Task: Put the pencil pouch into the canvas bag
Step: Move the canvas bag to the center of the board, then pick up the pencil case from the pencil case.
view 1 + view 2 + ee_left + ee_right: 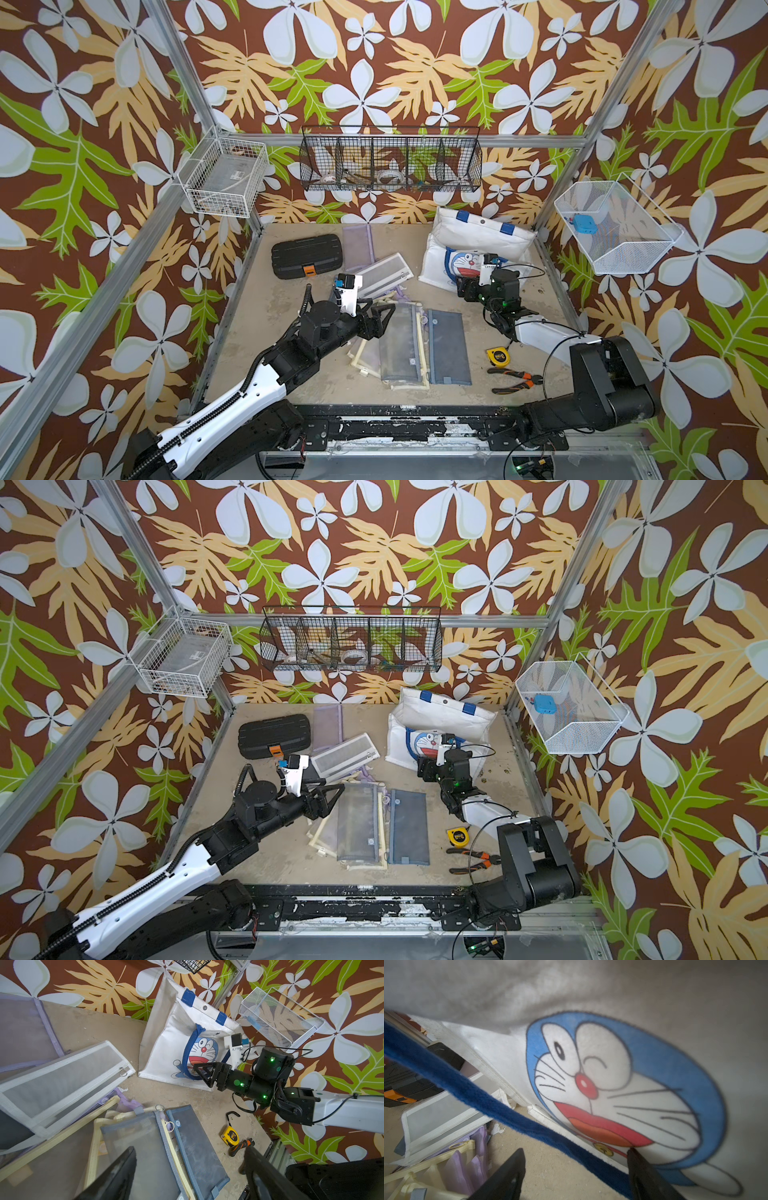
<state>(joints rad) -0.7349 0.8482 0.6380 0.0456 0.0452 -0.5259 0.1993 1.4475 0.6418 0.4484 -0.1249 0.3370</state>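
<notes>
Seemingly bag-opening comes first: the right gripper (575, 1151) has its fingers spread either side of the blue fabric handle (488, 1103) of the white cartoon-faced canvas bag (478, 235), far right. The left gripper (190, 1148) hovers with fingers spread over the grey mesh pencil pouch (397, 345), which lies flat on the table (266, 299). Next, likely: pinch that handle.

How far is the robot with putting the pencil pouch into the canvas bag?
Done: nothing visible yet; the mesh pouches lie on the table, none held. In hand: the open right gripper straddles the blue handle of the canvas bag; the open left gripper hovers over the pouches. Left: grasping, carrying, inserting.
</notes>
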